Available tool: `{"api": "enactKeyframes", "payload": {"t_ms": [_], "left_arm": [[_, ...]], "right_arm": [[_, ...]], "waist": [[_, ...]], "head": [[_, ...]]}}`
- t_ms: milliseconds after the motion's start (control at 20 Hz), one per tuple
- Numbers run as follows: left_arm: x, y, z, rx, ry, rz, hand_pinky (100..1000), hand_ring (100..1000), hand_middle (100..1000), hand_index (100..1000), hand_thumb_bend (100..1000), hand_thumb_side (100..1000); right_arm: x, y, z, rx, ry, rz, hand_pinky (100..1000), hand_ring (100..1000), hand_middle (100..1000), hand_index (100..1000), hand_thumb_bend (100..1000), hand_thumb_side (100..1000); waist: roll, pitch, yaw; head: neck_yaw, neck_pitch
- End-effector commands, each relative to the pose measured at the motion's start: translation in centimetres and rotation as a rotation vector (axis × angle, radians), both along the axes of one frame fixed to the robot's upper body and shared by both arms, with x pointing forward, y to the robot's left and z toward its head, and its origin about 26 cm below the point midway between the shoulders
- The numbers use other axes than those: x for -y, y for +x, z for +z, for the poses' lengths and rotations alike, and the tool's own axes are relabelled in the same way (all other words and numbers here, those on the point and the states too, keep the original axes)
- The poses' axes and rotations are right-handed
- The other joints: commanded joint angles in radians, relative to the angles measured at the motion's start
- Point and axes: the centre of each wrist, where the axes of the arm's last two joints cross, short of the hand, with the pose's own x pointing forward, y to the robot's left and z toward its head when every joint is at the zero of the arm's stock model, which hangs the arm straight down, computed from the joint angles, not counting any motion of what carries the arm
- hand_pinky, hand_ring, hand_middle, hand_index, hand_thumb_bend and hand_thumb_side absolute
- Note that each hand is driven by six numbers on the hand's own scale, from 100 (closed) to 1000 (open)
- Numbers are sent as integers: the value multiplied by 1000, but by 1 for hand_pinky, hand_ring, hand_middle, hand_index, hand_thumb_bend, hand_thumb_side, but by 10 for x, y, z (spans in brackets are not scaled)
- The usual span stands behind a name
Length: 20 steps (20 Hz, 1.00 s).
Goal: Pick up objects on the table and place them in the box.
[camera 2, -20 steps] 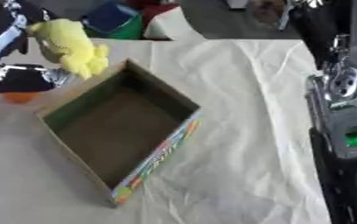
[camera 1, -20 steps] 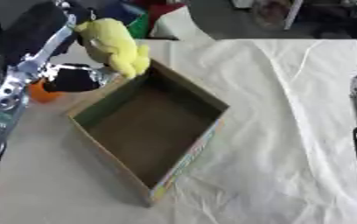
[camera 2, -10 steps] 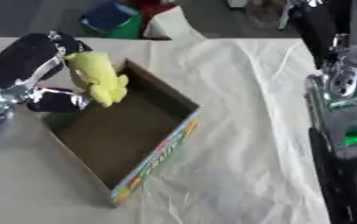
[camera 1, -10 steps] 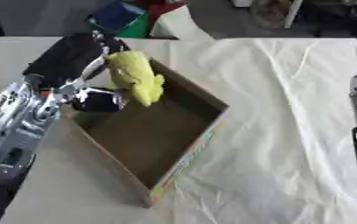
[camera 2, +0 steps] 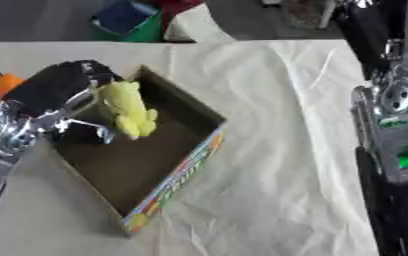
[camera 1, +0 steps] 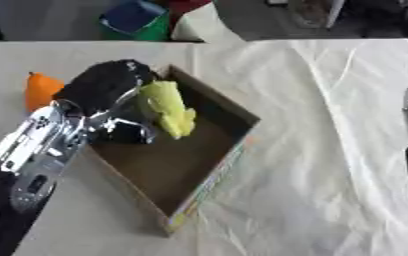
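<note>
At the lower left of the frame the left arm (camera 1: 32, 155), silver-jointed, rose from the bottom edge toward the box. The cardboard box (camera 1: 209, 176), open-topped with a coloured strip along its near outer wall, sat askew at centre left on a white cloth (camera 1: 330, 150) covering the table. The left hand (camera 1: 111, 100) was positioned over the box's upper left corner, its fingers curled round a yellow soft object (camera 1: 171, 110), which hung over the box's inner upper part; whether it touched the floor of the box could not be determined. At the right edge the right arm (camera 2: 396, 135) stood upright; its hand was not visible. An orange object (camera 1: 39, 89) lay on the table left of the hand. At the upper edge sat a blue and green container (camera 1: 137, 20).
</note>
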Motion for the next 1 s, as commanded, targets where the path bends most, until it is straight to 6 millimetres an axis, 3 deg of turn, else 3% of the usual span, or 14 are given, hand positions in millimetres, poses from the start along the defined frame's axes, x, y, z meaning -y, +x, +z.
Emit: {"api": "enactKeyframes", "payload": {"t_ms": [50,300,500,700,750,1000], "left_arm": [[1,2,9,32,83,-14,766,919,878,948,534,719],[1,-1,17,51,171,-12,797,952,914,971,656,833],[1,-9,30,52,181,-8,792,949,910,971,654,876],[-3,-21,51,79,100,-17,775,933,895,960,634,948],[-5,-23,57,93,69,-18,760,920,882,950,653,1000],[-16,-32,74,119,-62,-10,744,907,873,950,795,1000]], "right_arm": [[1,-3,8,25,-15,1,765,682,466,779,100,472],[1,-3,8,25,-14,0,765,682,465,779,100,472],[1,-3,7,24,-13,-1,765,682,465,780,100,472],[1,-3,7,24,-12,-2,765,683,465,780,100,472],[1,-3,7,25,-12,-2,765,683,466,779,100,471],[1,-3,7,25,-11,-4,765,683,465,779,100,470]], "waist": [[2,-18,1],[2,-19,2],[2,-20,3],[1,-21,7],[0,-22,8],[-1,-24,8]], "head": [[3,-2],[5,-6],[4,-7],[8,-8],[9,-8],[11,-11]]}}
